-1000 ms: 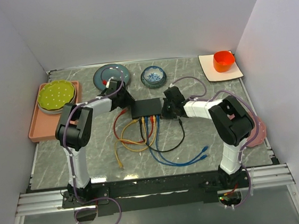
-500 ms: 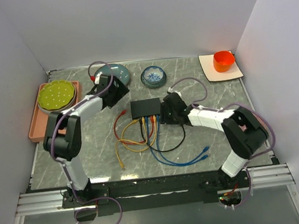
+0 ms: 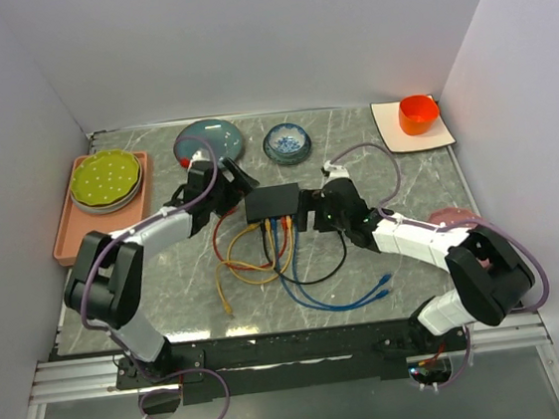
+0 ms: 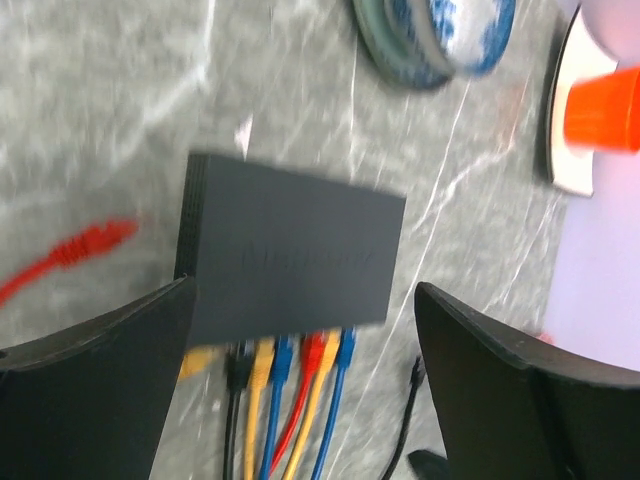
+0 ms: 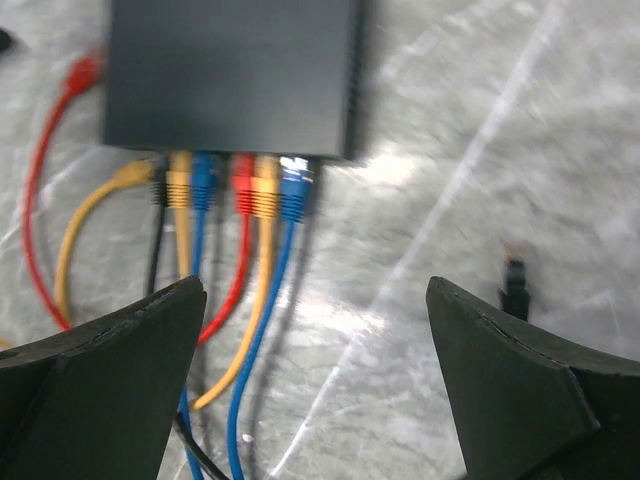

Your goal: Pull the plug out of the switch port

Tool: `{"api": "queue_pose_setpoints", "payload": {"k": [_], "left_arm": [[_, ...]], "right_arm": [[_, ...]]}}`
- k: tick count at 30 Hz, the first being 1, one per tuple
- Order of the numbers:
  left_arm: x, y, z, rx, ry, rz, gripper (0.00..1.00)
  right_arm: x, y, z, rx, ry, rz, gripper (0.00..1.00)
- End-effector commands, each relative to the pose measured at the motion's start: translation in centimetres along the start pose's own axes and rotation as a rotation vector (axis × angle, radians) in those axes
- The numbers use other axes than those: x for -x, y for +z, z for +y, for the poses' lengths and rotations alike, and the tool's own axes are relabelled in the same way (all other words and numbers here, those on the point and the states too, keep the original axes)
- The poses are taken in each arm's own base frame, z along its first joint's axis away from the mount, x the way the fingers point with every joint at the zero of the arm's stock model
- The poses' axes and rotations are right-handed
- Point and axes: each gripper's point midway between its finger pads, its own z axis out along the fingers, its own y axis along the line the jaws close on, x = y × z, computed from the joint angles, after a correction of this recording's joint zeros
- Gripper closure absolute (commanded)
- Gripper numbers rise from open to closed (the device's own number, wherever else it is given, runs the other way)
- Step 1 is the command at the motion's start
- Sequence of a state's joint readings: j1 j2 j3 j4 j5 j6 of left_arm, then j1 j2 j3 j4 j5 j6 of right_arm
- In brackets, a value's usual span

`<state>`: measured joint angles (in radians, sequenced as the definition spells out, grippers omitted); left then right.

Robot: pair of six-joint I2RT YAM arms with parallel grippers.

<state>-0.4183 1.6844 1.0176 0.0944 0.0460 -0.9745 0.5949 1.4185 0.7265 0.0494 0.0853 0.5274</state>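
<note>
Top view: switch [image 3: 272,202] mid-table; left gripper [image 3: 238,183] just beside its left end, right gripper [image 3: 310,209] at its right end.
Left wrist: fingers [image 4: 110,380] spread wide, switch beyond them.
Right wrist: fingers [image 5: 520,380] spread wide; black plug [image 5: 513,280] lies loose, right of the switch.

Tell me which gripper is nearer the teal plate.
Left. The left gripper sits close by the plate, left of the switch; the right gripper is right of the switch.

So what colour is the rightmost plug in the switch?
Blue plug; clearest in the right wrist view.
</note>
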Motion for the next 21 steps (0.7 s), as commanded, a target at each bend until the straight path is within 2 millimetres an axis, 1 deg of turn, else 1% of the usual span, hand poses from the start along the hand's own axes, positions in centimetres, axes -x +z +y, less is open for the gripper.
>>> {"api": "queue_pose_setpoints", "payload": {"k": [1,2,3,4,5,6,7,8,9,11,12,13,14,15,16,17,18,19,20,21], "left_arm": [[1.6,-2.5,-4.9,-0.166,0.046,-0.123,0.04],[1.0,-2.4,-3.9,-0.122,0.039,-0.093,0.04],[1.2,-2.0,-3.9,-0.109,0.028,-0.082,0.04],[0.8,-1.8,-3.6,-0.104,0.027,-0.044,0.04],[0.1,-1.3,-3.1,-0.113,0.021,0.017,0.04],[-0.1,-1.2,-3.1,-0.122,0.006,0.022,0.04],[-0.3,-1.2,-2.8,-0.123,-0.001,0.021,0.04],[-0.9,-1.4,-1.8,-0.109,-0.013,0.02,0.04],[-0.5,-1.5,-2.4,-0.144,-0.021,-0.003,0.04],[-0.8,-1.5,-2.1,-0.145,-0.019,0.0,0.04],[-0.9,-1.3,-2.1,-0.145,0.0,0.007,0.04],[-1.2,-1.1,-1.6,-0.118,0.003,0.026,0.04],[-1.2,-0.7,-1.7,-0.105,0.008,0.029,0.04],[-1.1,-0.5,-1.6,-0.093,0.021,0.025,0.04],[-1.2,-0.4,-1.4,-0.082,0.027,0.023,0.04],[-1.3,-0.4,-1.6,-0.075,0.031,0.011,0.04],[-1.3,-0.4,-1.6,-0.069,0.051,0.0,0.04],[-1.3,-0.3,-1.5,-0.052,0.071,-0.011,0.04],[-1.5,-0.2,-1.9,-0.043,0.087,-0.013,0.04],[-1.8,-0.1,-2.0,-0.038,0.109,-0.004,0.04]], "right_arm": [[2.9,-0.8,4.2,0.224,-0.089,-0.092,0.0],[3.1,-1.0,4.5,0.237,-0.081,-0.091,0.0],[3.4,-1.2,4.8,0.247,-0.067,-0.108,0.03],[4.5,-1.8,4.5,0.229,-0.006,-0.154,0.04],[3.9,-1.8,3.6,0.209,0.032,-0.156,0.04],[4.7,-2.1,3.6,0.228,0.064,-0.191,0.04],[4.4,-2.3,3.5,0.259,0.095,-0.185,0.08],[4.8,-2.6,3.4,0.316,0.119,-0.173,0.12],[4.8,-2.6,3.5,0.347,0.135,-0.164,0.16],[5.1,-2.6,3.3,0.383,0.179,-0.153,0.14],[5.2,-2.5,3.3,0.392,0.182,-0.148,0.1],[5.2,-1.9,3.4,0.389,0.203,-0.122,0.09],[5.1,-1.7,3.5,0.394,0.217,-0.1,0.08],[4.9,-1.6,4.0,0.43,0.223,-0.071,0.07],[4.4,-1.0,4.5,0.459,0.233,-0.031,0.06],[4.7,-0.9,5.3,0.508,0.227,-0.03,0.06],[4.0,-1.2,6.0,0.568,0.223,0.016,0.06],[3.5,-0.6,6.2,0.581,0.258,0.049,0.06],[3.8,-0.5,6.4,0.603,0.27,0.043,0.06],[3.7,-0.3,6.3,0.604,0.319,0.06,0.06]]}}
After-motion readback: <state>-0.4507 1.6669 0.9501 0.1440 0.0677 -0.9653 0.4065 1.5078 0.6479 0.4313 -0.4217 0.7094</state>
